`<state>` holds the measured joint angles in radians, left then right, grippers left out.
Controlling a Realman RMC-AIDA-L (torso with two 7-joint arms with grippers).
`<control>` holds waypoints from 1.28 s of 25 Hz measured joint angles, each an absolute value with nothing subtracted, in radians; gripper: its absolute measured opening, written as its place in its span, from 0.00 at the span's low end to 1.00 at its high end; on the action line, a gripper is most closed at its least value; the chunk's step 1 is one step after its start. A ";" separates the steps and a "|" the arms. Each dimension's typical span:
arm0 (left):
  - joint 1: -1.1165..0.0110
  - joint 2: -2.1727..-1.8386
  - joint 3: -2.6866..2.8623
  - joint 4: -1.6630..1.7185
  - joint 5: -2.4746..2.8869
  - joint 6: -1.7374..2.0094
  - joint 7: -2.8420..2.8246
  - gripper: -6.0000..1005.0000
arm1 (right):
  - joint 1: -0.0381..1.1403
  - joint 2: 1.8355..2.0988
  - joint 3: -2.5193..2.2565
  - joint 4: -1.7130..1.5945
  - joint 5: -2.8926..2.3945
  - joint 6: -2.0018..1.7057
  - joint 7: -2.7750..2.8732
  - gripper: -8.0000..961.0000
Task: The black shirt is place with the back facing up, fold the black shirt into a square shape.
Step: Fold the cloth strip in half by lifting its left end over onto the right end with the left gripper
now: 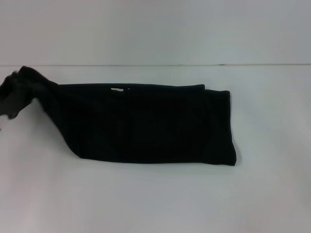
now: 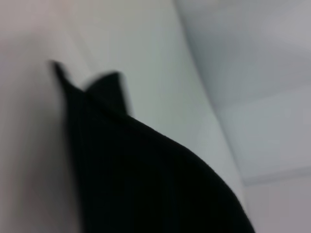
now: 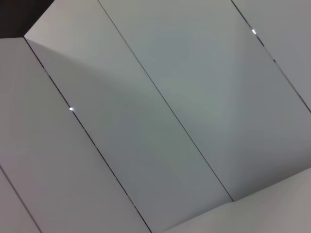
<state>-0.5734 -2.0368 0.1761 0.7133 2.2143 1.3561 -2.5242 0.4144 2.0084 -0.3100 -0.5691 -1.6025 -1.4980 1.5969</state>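
Observation:
The black shirt (image 1: pixel 146 124) lies on the white table as a long band folded lengthwise, running from left to right in the head view. Its left end is lifted off the table and drawn up toward the far left edge, where my left gripper (image 1: pixel 10 97) shows as a blurred dark shape holding that end. In the left wrist view the black shirt (image 2: pixel 146 179) hangs close to the camera, with a pointed corner sticking up. A small white label (image 1: pixel 117 89) shows on the shirt's far edge. My right gripper is out of sight in every view.
The white table (image 1: pixel 155 199) spreads around the shirt, with its far edge (image 1: pixel 194 64) meeting a pale wall. The right wrist view holds pale wall panels (image 3: pixel 160 121) with thin dark seams, and a dark area in the top left corner.

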 joint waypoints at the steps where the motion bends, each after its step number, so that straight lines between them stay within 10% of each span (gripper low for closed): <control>1: -0.588 -2.035 0.192 0.725 2.213 1.382 -2.524 0.01 | 0.414 2.009 -0.310 -0.569 -1.603 -1.498 1.597 0.79; 11: -0.762 -2.050 0.416 0.775 2.203 1.477 -2.539 0.02 | 0.416 2.016 -0.319 -0.569 -1.607 -1.501 1.597 0.79; 22: -0.859 -2.170 0.813 0.739 2.158 1.297 -2.515 0.02 | 0.420 2.008 -0.320 -0.536 -1.609 -1.501 1.597 0.79; 32: -0.960 -2.177 1.287 0.487 1.830 1.080 -2.247 0.08 | 0.436 2.008 -0.325 -0.531 -1.649 -1.474 1.598 0.79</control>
<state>-0.9596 -2.1771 1.2867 0.4872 1.8303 1.0797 -2.2473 0.4357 2.0077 -0.3254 -0.5308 -1.6493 -1.4741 1.5984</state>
